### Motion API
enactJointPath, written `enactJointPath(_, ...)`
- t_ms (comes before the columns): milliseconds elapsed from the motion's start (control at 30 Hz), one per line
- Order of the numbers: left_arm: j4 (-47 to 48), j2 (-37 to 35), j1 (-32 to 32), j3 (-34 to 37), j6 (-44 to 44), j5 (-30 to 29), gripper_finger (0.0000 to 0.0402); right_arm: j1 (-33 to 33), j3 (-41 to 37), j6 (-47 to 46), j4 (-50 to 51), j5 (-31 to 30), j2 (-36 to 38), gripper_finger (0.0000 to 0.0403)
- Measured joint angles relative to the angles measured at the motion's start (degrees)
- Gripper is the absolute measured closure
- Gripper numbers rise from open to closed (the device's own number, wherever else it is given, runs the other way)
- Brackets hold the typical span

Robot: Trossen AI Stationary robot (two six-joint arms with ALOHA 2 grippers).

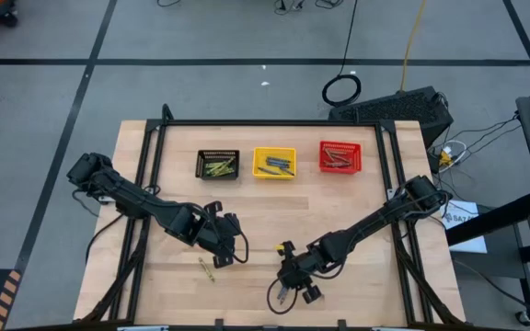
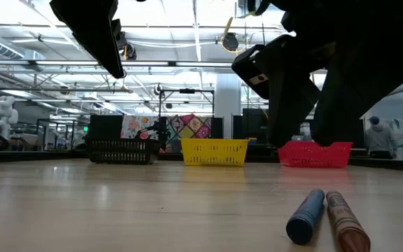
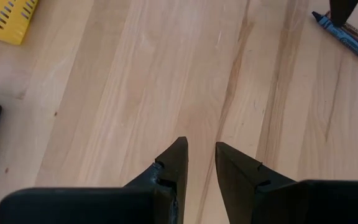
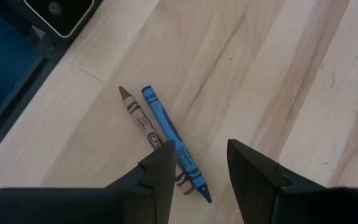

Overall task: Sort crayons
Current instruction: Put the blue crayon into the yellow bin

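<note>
**Two loose crayons under the right gripper, baskets lined along the far edge**

The table [image 1: 357,211] carried three mesh baskets in a row near its far edge: a black basket [image 1: 218,165] toward the left, a yellow basket [image 1: 274,163] in the middle and a red basket [image 1: 339,156] toward the right. Each held crayons, too small in the high view to count: olive-yellow ones in the black, bluish ones in the yellow, brownish-red ones in the red.

Near the table's near edge, about midway along it, a blue crayon [image 4: 174,142] and a brown crayon [image 4: 143,121] lay side by side, touching or nearly so along their length. Their paper wrappers bore printing; the blue one's appeared to be a brand name, but it could not be read with certainty. The right gripper [image 4: 199,163] hung just above this pair, its fingers apart with a clear gap and nothing between them.

An olive-yellow crayon [image 1: 206,268] lay alone nearer the near-left part of the table. The left gripper [image 3: 201,154] hovered close beside it over bare wood, fingers parted by a narrow gap, holding nothing.
</note>
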State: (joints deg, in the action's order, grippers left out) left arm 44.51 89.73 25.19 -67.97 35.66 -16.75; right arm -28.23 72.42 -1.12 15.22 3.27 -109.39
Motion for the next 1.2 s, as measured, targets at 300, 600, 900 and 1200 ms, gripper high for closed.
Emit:
enactJointPath(300, 0.0, 0.0, 0.0, 0.0, 0.0, 0.0, 0.0315, 0.8, -0.1, -1.1, -0.4, 0.0, -2.1, 0.0273)
enactJointPath(600, 0.0, 0.0, 0.0, 0.0, 0.0, 0.0, 0.0315, 0.7, -0.1, -1.8, 0.0, 0.0, -3.1, 0.0273)
enactJointPath(900, 0.0, 0.0, 0.0, 0.0, 0.0, 0.0, 0.0315, 0.6, -0.1, -1.8, 0.5, 0.0, -3.1, 0.0273)
enactJointPath(1200, 0.0, 0.0, 0.0, 0.0, 0.0, 0.0, 0.0315, 0.6, 0.0, -1.4, 0.7, 0.0, -4.7, 0.0273)
